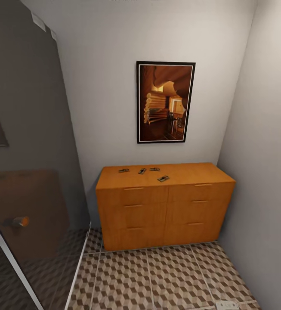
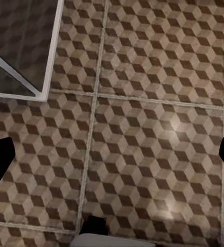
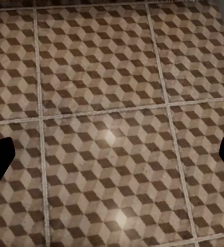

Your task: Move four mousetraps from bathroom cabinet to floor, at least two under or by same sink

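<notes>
Black fingertips of the left gripper (image 2: 112, 157) show at the two side edges of the left wrist view, spread wide with nothing between them, hanging over the bathroom floor (image 2: 143, 128). The right gripper (image 3: 112, 157) stands the same way in the right wrist view: jaws wide apart, empty, touching nothing.

Below both lies tile in a brown-and-beige cube pattern with pale grout lines. A white-framed glass panel (image 2: 19, 56) meets the floor near the left gripper.

In the head view the orange-brown wooden cabinet (image 1: 166, 206) stands against the grey back wall, in a corner, under a dark-framed picture (image 1: 165, 102). All four mousetraps lie flat on the cabinet's top, toward its left half. One (image 1: 123, 170) sits farthest left with its long axis along the cabinet's front edge; the next (image 1: 142, 171) is angled; a third (image 1: 155, 169) lies roughly parallel to the front edge; the fourth (image 1: 163, 178) is nearest the front edge, tilted diagonally. Which end is which is too small to tell.
</notes>
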Controlling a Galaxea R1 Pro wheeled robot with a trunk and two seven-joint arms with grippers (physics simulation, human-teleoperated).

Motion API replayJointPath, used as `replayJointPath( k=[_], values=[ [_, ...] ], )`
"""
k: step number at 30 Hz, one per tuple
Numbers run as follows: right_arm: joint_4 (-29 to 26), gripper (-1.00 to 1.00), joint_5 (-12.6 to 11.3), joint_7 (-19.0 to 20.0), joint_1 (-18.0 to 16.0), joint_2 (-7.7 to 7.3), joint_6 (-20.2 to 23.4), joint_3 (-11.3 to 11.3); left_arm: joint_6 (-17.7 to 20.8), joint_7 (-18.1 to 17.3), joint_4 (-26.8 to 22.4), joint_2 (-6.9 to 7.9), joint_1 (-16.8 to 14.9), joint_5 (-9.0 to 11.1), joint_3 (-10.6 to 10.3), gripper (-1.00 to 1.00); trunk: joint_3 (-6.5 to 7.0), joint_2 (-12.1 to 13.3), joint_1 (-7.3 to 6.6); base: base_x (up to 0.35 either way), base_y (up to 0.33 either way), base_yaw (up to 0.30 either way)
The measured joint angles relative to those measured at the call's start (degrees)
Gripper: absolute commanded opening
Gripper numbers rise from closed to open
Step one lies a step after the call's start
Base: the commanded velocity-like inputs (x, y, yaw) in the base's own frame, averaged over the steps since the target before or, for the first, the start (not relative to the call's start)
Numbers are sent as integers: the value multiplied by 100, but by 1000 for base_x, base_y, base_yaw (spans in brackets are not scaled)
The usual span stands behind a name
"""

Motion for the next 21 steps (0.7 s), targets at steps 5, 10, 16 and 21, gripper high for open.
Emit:
replayJointPath(
  k=[5, 10, 16, 21],
  values=[
    [0, 100, 1, 0, 0, -1, 0, 0, 0, 0, -1, -13, 0, -3, 2, 100, 90, 201, -111, 261, 0, 0],
    [0, 100, 1, 0, 0, -2, 0, 0, 0, 0, 4, -13, 0, -11, -5, 100, 180, 401, -222, 314, 0, 0],
    [0, 100, 5, 0, 0, 0, 0, 3, 0, 0, 4, -16, 0, -12, -6, 100, 288, 642, -354, 320, 0, 0],
    [0, 100, 4, 0, 0, -1, 0, 1, 0, 0, 5, -17, 0, -12, -6, 100, 378, 843, -464, 320, 0, 0]
  ],
)
